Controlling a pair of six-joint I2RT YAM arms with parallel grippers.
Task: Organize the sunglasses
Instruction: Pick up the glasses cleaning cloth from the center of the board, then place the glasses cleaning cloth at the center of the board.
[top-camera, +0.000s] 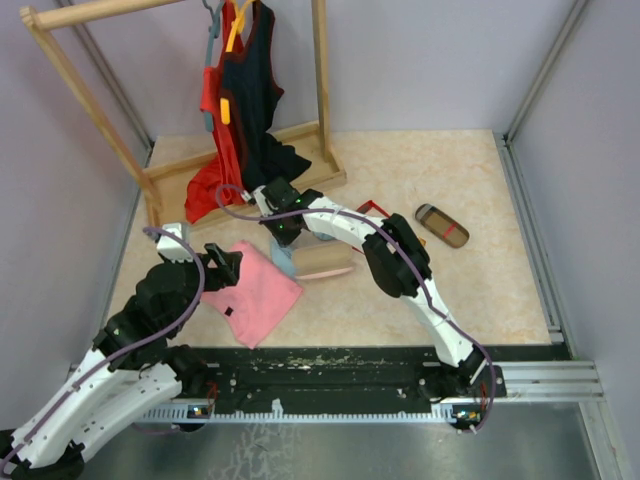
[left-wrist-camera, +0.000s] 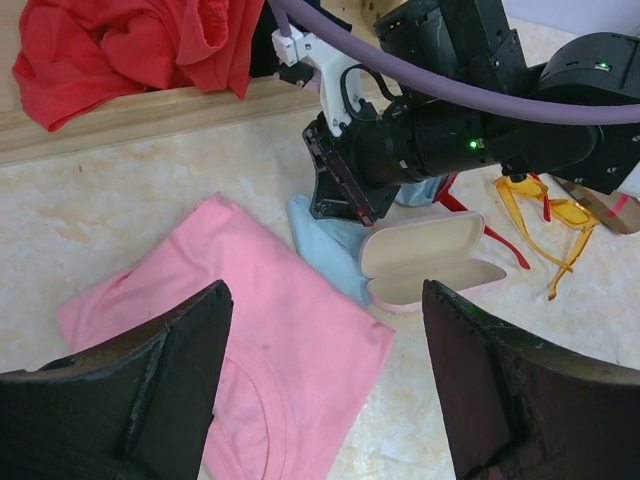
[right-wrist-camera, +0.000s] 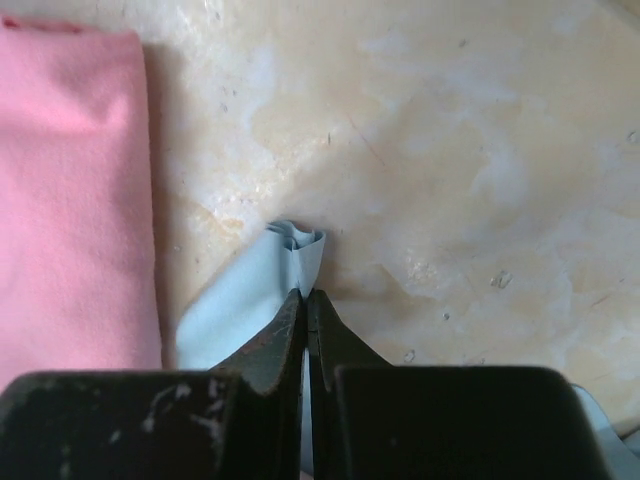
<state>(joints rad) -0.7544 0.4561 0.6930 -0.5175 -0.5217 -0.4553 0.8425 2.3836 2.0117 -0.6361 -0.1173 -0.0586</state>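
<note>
The orange-yellow sunglasses (left-wrist-camera: 545, 215) lie open on the table, right of the open pink case (left-wrist-camera: 430, 262). Of the red sunglasses only a temple arm (left-wrist-camera: 500, 243) shows behind my right arm; a red bit shows in the top view (top-camera: 372, 207). My right gripper (right-wrist-camera: 305, 293) is shut on a corner of a light blue cloth (right-wrist-camera: 285, 255), lifted just off the table beside the case (top-camera: 325, 258). My left gripper (left-wrist-camera: 325, 288) is open and empty, hovering above a pink shirt (left-wrist-camera: 250, 330); in the top view it (top-camera: 228, 262) is left of the right gripper (top-camera: 285, 235).
A brown red-striped case (top-camera: 441, 225) lies at the right of the table. A wooden clothes rack (top-camera: 320, 90) with red and black garments (top-camera: 245, 110) stands at the back left. The pink shirt (top-camera: 255, 290) lies at the front left. Grey walls enclose the table.
</note>
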